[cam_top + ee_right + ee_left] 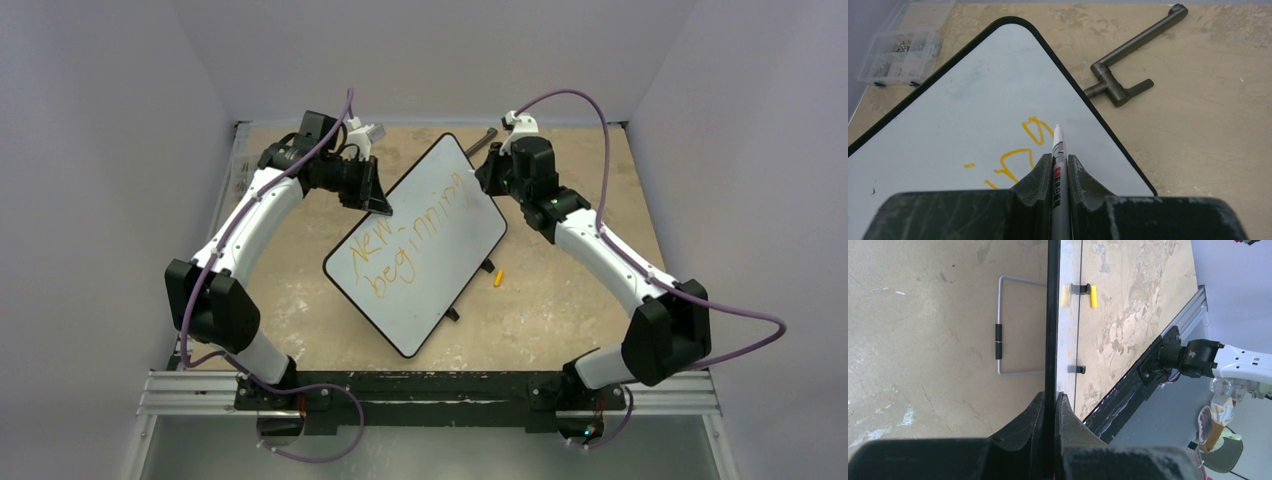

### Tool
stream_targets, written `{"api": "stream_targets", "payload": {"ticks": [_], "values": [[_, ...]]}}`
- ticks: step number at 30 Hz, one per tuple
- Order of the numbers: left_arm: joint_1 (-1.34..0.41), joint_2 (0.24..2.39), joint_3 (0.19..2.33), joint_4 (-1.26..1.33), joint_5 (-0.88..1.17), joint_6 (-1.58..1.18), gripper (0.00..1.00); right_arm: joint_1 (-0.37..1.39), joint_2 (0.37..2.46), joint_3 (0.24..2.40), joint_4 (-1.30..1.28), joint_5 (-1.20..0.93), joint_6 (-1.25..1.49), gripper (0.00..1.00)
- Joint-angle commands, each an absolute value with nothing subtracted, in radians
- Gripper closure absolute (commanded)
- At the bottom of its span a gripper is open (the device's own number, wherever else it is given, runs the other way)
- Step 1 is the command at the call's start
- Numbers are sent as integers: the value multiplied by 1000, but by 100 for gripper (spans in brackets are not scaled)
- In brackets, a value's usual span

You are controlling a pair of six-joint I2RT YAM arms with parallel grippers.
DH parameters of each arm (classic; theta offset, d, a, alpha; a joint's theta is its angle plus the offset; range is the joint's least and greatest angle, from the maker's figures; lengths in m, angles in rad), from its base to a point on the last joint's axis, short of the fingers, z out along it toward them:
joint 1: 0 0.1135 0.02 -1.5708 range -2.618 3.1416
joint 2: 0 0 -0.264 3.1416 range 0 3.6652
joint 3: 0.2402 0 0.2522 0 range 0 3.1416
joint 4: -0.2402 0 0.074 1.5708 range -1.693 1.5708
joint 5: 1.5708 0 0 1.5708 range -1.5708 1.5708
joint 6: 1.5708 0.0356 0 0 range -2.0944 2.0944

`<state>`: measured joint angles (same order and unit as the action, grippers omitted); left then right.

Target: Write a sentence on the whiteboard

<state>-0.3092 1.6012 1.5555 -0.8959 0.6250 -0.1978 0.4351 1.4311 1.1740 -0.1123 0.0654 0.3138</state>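
The right tool (1059,167) is shut tight on a thin white marker pen (1057,145). The pen's tip is by the last orange letter. The left tool (1050,402) pinches the black rim of the big flat white whiteboard (455,255), which sits slanted on the tan tabletop (570,300). The orange handwritten words (405,245) say "New beginning".

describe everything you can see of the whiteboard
The whiteboard is a flat white rectangle with a thin black rim, rounded corners and small black feet showing at its right edge. It sits askew on the table, between the arms. Orange lettering in two slanted lines reads "New beginning". The left end effector is shut on the rim at the board's far left edge. The right end effector holds a pen at the last letter; whether the tip touches is unclear.
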Motion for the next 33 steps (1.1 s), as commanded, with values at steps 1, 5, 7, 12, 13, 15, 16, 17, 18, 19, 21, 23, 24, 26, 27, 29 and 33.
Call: {"api": "stream_targets", "payload": {"ticks": [1,5,7,12,13,15,16,17,18,19,21,23,24,26,27,29,33], "values": [[-301,1555,1560,-874,518,-149,100,426,1456,1257,-76,78,311,100],[-301,1555,1561,-873,518,-150,100,421,1493,1279,-74,74,306,100],[-301,1555,1561,-873,518,-150,100,421,1509,1288,-75,74,300,100],[-301,1555,1561,-873,518,-150,100,420,1536,1292,-77,67,291,100],[-301,1556,1561,-873,518,-150,100,419,1539,1292,-77,61,290,100],[-301,1556,1561,-873,517,-150,100,420,1542,1284,-72,46,292,100],[-301,1555,1561,-872,517,-150,100,420,1542,1279,-68,37,294,100],[-301,1556,1562,-873,517,-150,100,420,1542,1272,-65,28,295,100],[-301,1556,1561,-873,517,-150,100,420,1543,1268,-61,18,296,100],[-301,1556,1562,-873,517,-150,100,420,1543,1263,-60,8,297,100],[-301,1557,1561,-872,517,-150,100,420,1544,1255,-57,3,298,100],[-301,1557,1561,-873,518,-150,100,420,1539,1246,-51,-32,300,100],[-301,1556,1561,-873,517,-150,100,420,1537,1241,-49,-40,301,100],[-301,1558,1561,-872,517,-150,100,420,1532,1233,-47,-51,302,100],[-301,1557,1561,-873,517,-150,100,420,1530,1228,-48,-53,301,100],[-301,1558,1560,-873,517,-150,100,420,1527,1217,-45,-58,302,100],[-301,1558,1561,-873,516,-150,100,420,1524,1187,-42,-54,302,100]]}}
